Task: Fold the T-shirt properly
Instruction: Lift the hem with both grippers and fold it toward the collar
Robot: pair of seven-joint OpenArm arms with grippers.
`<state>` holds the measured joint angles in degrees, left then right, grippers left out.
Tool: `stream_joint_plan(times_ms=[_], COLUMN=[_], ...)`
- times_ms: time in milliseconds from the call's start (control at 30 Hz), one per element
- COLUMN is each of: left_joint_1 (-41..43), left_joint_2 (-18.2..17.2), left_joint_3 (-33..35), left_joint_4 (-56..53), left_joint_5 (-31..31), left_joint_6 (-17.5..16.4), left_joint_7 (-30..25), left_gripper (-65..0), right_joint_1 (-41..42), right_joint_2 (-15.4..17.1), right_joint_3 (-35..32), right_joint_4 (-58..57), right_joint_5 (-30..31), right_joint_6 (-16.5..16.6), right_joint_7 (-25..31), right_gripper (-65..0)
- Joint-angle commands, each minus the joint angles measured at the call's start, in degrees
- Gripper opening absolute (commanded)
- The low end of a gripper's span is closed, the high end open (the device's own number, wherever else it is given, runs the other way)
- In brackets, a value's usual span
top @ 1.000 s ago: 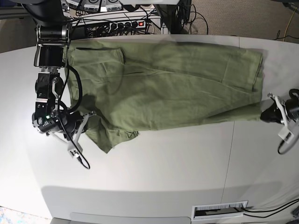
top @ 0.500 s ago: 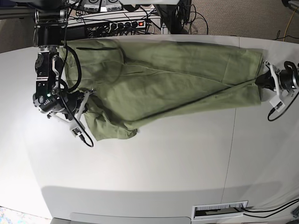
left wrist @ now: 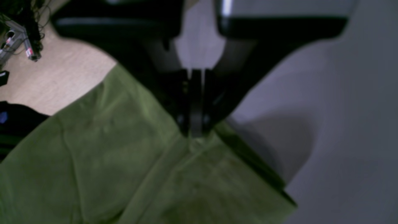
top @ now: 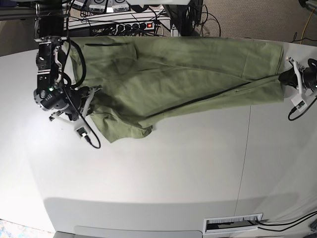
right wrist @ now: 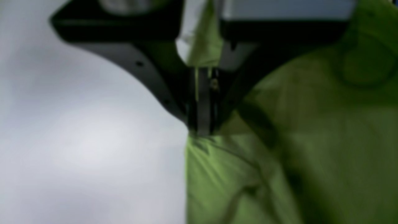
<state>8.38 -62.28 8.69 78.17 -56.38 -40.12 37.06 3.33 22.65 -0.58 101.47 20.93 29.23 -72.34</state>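
The T-shirt [top: 178,79] lies stretched lengthwise across the far part of the white surface [top: 173,173], running almost from one side edge to the other in the base view. Its cloth is olive green and wrinkled, with a long dark crease line slanting from the lower left toward the upper right. At the base view's left end a loose flap of fabric droops toward the viewer and ends in a rumpled corner on the surface; the far edge of the shirt sits near the surface's back rim, just in front of a tangle of cables and a power strip [top: 131,26].

The right hand [top: 85,101], on the base view's left, is pressed together on the shirt's edge. Its wrist camera shows the two dark fingers [right wrist: 199,102] closed flat with a thin strip of green fabric caught between them, the cloth [right wrist: 264,174] fanning out below the tips in small gathers, and bare pale surface to the left of it.

The left hand [top: 286,78], on the base view's right, pinches the opposite end of the shirt at the surface's side edge. In its wrist view the fingers [left wrist: 194,105] are shut on a corner of the cloth [left wrist: 124,168], which spreads downward and leftward from the tips, casting a shadow on the grey surface to the right. Tan floor [left wrist: 59,77] shows beyond the shirt's upper edge there.
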Motion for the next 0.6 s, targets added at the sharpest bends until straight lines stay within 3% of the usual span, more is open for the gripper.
stream_joint_plan(times_ms=[0, 100, 267, 567], left_joint_1=[-0.6, -0.6, -0.6, -0.6], left_joint_2=[-1.9, -1.8, -1.9, -4.3], left_joint_3=[-0.6, -0.6, -0.6, -0.6], left_joint_4=[0.5, 0.5, 0.6, 5.9], left_joint_5=[-0.7, -0.7, -0.9, -1.5], left_joint_6=[0.1, 0.1, 0.1, 0.1], left_joint_7=[-0.6, -0.6, 0.2, 4.0], left_gripper=[-65.0, -65.0, -65.0, -65.0], right_joint_1=[1.2, 1.3, 1.3, -0.6], right_joint_2=[1.1, 1.0, 1.0, 1.0], right_joint_3=[1.7, 7.0, 15.5, 16.8], right_joint_4=[2.1, 4.7, 5.7, 5.7], right_joint_5=[0.0, 0.1, 5.8, 8.0], right_joint_6=[0.0, -0.1, -0.1, 0.2], right_joint_7=[2.1, 6.3, 6.3, 5.4], right_gripper=[-65.0, -65.0, -65.0, -65.0])
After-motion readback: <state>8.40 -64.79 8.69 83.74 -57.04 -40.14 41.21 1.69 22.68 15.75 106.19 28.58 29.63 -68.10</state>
